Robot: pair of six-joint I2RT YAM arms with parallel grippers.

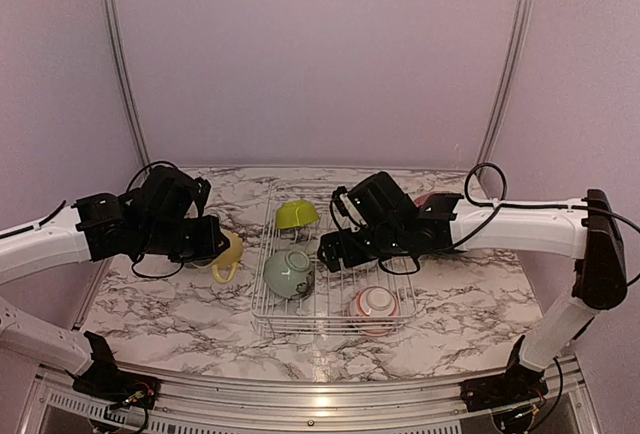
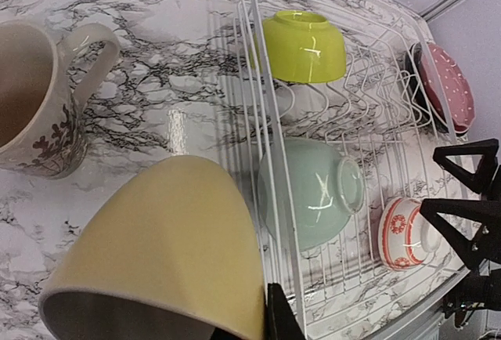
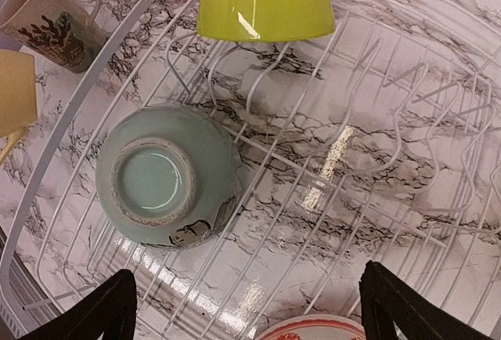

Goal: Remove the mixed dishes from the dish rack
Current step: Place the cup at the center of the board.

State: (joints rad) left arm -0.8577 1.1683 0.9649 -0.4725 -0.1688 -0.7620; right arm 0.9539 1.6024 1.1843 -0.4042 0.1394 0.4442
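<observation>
Right hand [image 3: 246, 273], spread wide, hangs just beside the pale-green bowl [image 3: 166, 175]; left hand [image 2: 272, 318] clamps the yellow mug [image 2: 156, 238].

Red-patterned bowl [image 3: 313, 330] mostly beyond edge

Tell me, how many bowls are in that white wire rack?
3: lime bowl at the far end, pale-green bowl mid-left, red-patterned bowl near the right corner. The right arm may hide others.

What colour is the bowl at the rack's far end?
The bowl is lime green, clearest in the right wrist view.
</observation>
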